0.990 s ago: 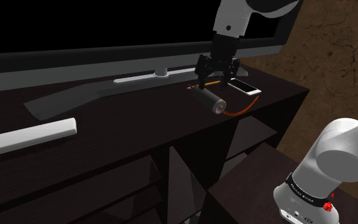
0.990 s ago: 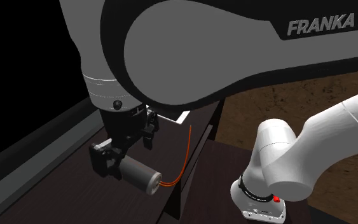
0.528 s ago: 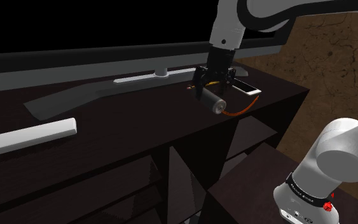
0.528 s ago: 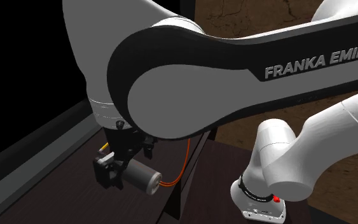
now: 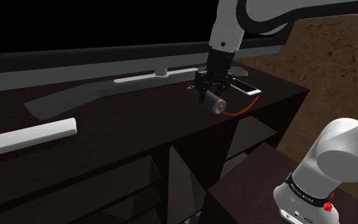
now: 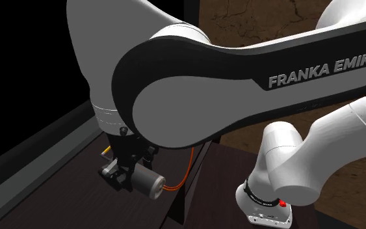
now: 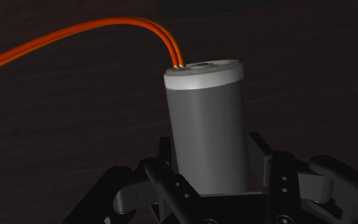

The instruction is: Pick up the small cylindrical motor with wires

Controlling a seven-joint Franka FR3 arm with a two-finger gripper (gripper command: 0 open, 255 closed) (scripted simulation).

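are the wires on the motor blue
No, the two wires coming off the pale end of the grey motor are orange.

Dark brown wooden cabinet [image 5: 139,127] with open shelves [image 5: 254,137] below, wide black television [image 5: 75,25] on a grey foot [image 5: 152,77] (its screen blank), pale flat bar [image 5: 25,137] at the shoulder view's left, brown cracked wall [image 5: 336,57], dim light.
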